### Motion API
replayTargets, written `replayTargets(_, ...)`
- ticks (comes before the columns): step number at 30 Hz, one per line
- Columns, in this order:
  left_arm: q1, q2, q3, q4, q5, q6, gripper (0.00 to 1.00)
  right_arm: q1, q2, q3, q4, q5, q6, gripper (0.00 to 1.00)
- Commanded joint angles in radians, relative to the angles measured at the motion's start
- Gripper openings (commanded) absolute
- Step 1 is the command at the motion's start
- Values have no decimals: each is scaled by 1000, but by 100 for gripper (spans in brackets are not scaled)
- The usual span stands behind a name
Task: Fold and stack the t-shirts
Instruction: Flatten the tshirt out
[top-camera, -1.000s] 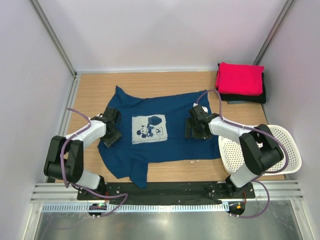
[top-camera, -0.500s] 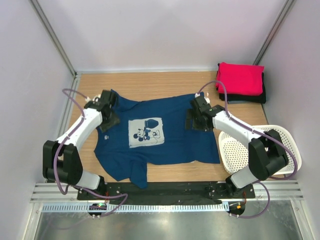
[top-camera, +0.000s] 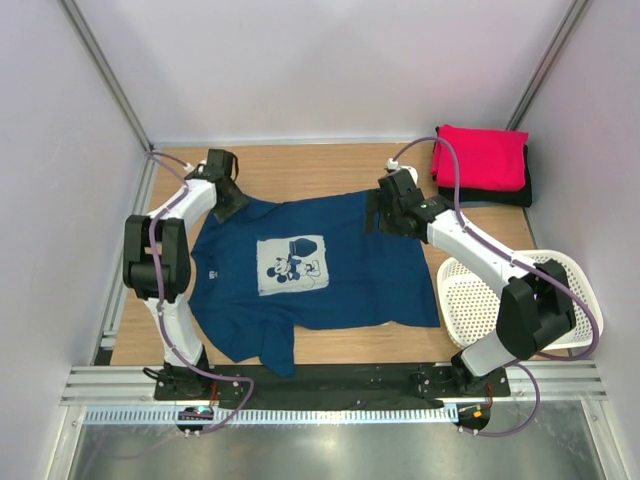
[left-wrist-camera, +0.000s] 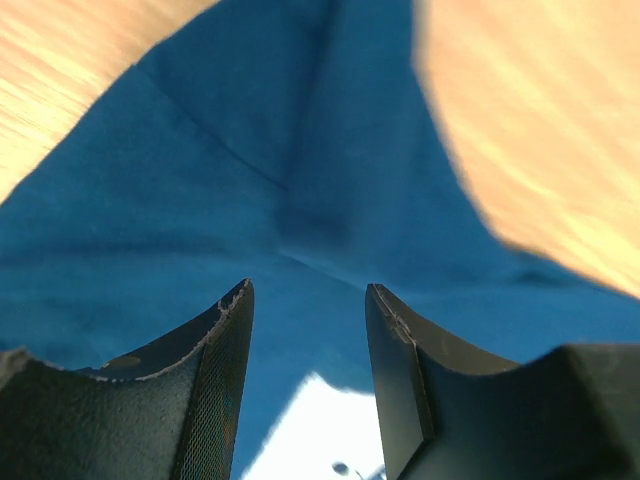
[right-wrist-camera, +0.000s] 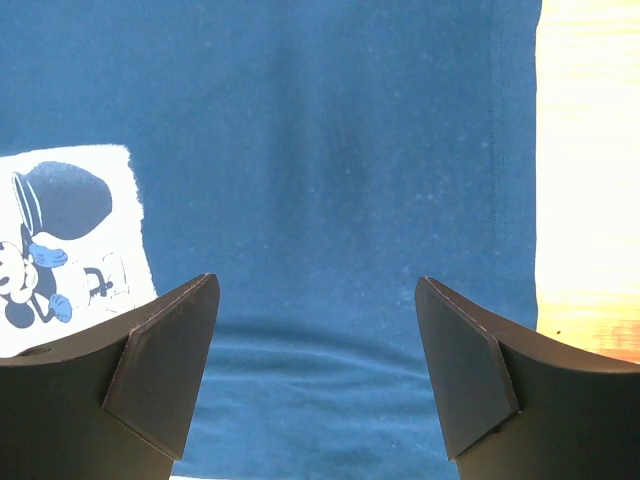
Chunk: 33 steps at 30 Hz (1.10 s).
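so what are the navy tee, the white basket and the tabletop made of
The navy t-shirt looks like soft matte knit cloth, probably cotton jersey: it wrinkles and shows a stitched hem. The basket looks like rigid white plastic, with moulded rows of holes. The table looks like wood or wood-look laminate: pale grain lines, smooth surface.

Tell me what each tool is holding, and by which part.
Nothing is held. The left tool is open above the navy t-shirt at its sleeve, and the right tool is open above its body near the hem. Neither pinches cloth.
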<state>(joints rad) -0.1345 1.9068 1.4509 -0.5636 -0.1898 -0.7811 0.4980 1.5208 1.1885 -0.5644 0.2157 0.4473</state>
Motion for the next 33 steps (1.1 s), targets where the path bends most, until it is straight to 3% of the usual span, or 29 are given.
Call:
replayTargets(1,22,-5,-29,100,53,-3,50,-1,-43,-27,14,36,-2,85)
replayTargets(8,49,28,-107,218,96,-23,50,-1,-67,-46,-5,56,-4,85)
replayTargets(14,53,64,-100,258,110,-40,39,-3,-73,-55,-8,65,5,85)
replayTargets(20,59,100,-55,261,121,-41,16,-3,-79,-75,-9,77,18,85)
replayTargets(22,62,106,-21,261,121,-41,0,-3,-80,-72,-9,85,14,85)
replayTargets(33,59,158,195,292,159,-30,0,-3,-59,-78,11,109,-19,85)
